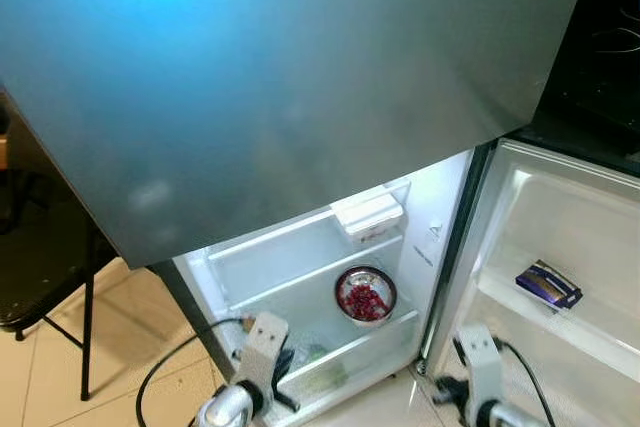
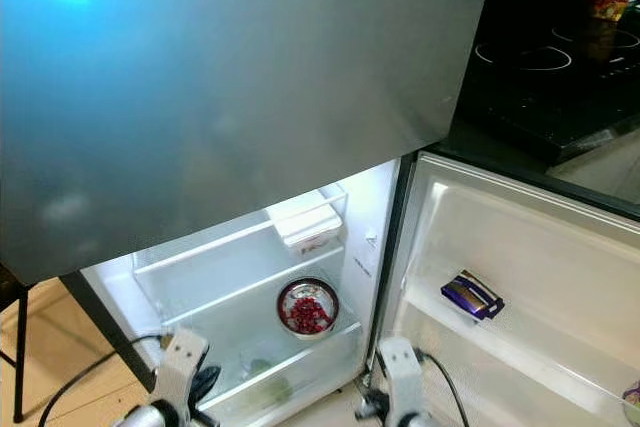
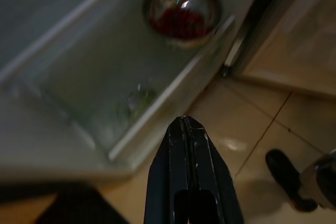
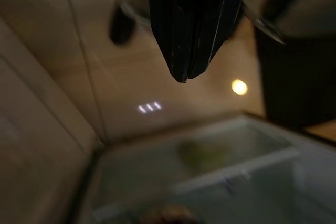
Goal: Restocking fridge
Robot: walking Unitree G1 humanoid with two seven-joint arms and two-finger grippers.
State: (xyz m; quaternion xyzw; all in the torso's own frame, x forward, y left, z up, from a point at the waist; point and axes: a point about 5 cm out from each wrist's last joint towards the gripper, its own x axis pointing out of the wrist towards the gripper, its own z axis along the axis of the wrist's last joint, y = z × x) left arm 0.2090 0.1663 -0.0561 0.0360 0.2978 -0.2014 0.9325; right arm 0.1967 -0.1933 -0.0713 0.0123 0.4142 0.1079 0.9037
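Below the grey upper door: fridge (image 1: 300, 267) stood with lower door (image 1: 560, 277) swung wide, interior lit white.
Fridge look: brushed grey outside, white plastic lining, glass shelves, clear drawer (image 1: 330, 367) at the bottom.
Middle shelf: one round steel bowl (image 1: 366, 295) holding dark red pieces, near the right wall.
Upper shelf: one white lidded box (image 1: 368, 215), pushed toward the right side.
Bottom drawer: something green and blurred (image 3: 137, 99), not identifiable.
Door rack: one purple packet (image 1: 548, 284) lying flat, tilted.
Left claw (image 3: 185, 121): fingers pressed together, empty, hanging low over the tiled floor (image 3: 247, 124) just in front of the drawer.
Right claw (image 4: 184, 77): fingers pressed together, empty, low above the floor beside the open door.
Count: one bowl, one box, one packet, two claws.
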